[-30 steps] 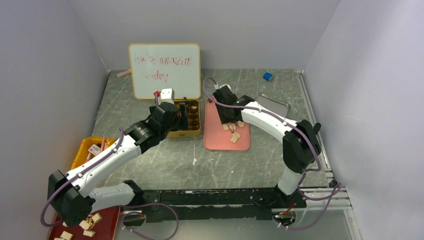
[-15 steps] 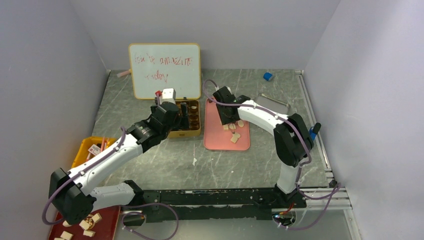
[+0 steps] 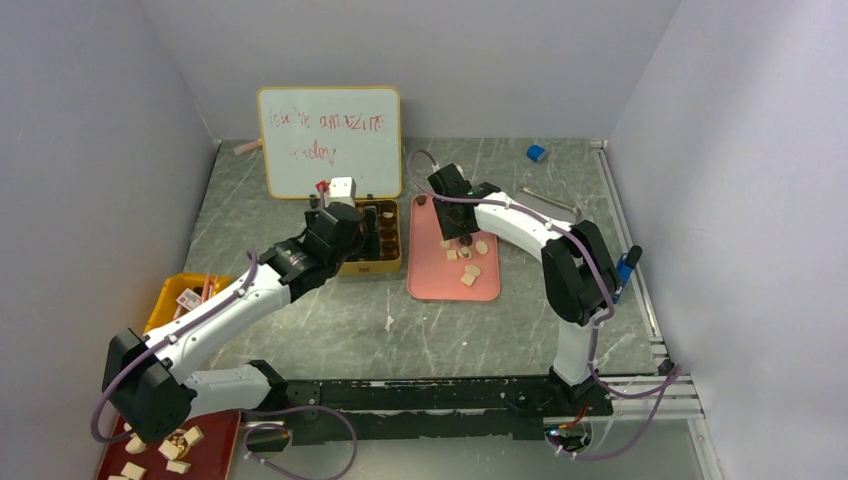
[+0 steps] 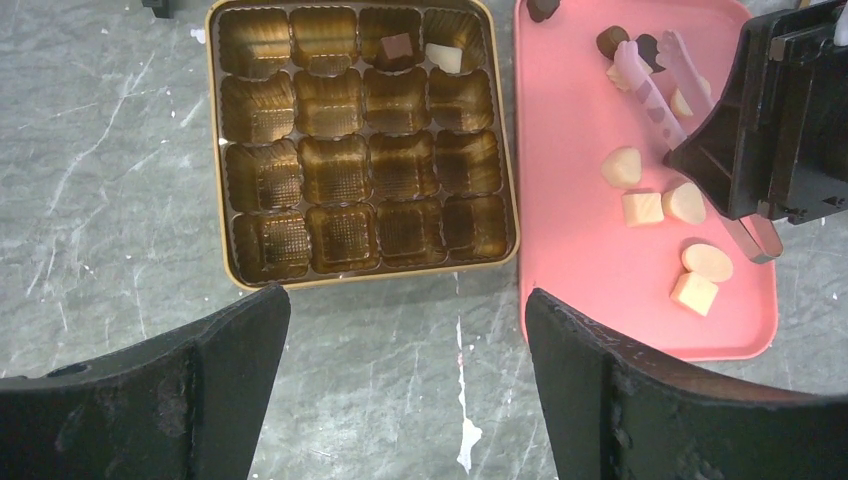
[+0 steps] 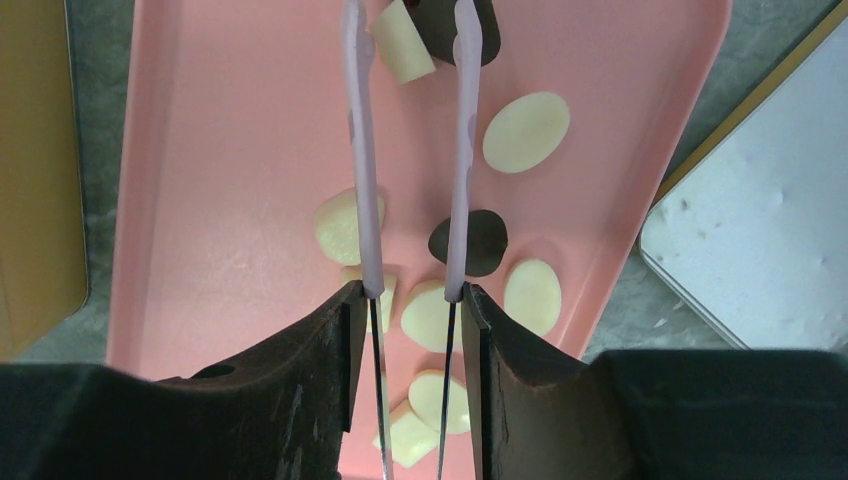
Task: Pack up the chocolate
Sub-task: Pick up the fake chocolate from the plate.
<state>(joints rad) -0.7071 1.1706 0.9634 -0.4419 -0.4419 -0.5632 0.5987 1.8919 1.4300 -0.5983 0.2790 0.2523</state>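
Several chocolate pieces, tan (image 5: pixel 526 131) and dark brown (image 5: pixel 486 243), lie on a pink tray (image 5: pixel 230 150), which also shows in the top view (image 3: pixel 440 280). My right gripper (image 5: pixel 410 300) is shut on pink-tipped tongs (image 5: pixel 358 120). The tong tips stand apart low over the tray's far end, beside a dark piece (image 5: pixel 440 20) and a tan one. A gold box (image 4: pixel 365 278) with many cells holds one brown piece (image 4: pixel 397 47) and one tan piece (image 4: pixel 444 57) in its far row. My left gripper (image 4: pixel 405 330) is open and empty above the table, near the box's near edge.
A whiteboard (image 3: pixel 328 140) leans behind the box. A blue object (image 3: pixel 537 153) and a metal tool (image 3: pixel 545 200) lie at the back right. A yellow bin (image 3: pixel 180 300) and a red tray (image 3: pixel 215 440) with beige chunks sit at the near left.
My right gripper has moved with the tongs toward the far end of the pink tray. My left gripper has hardly moved.
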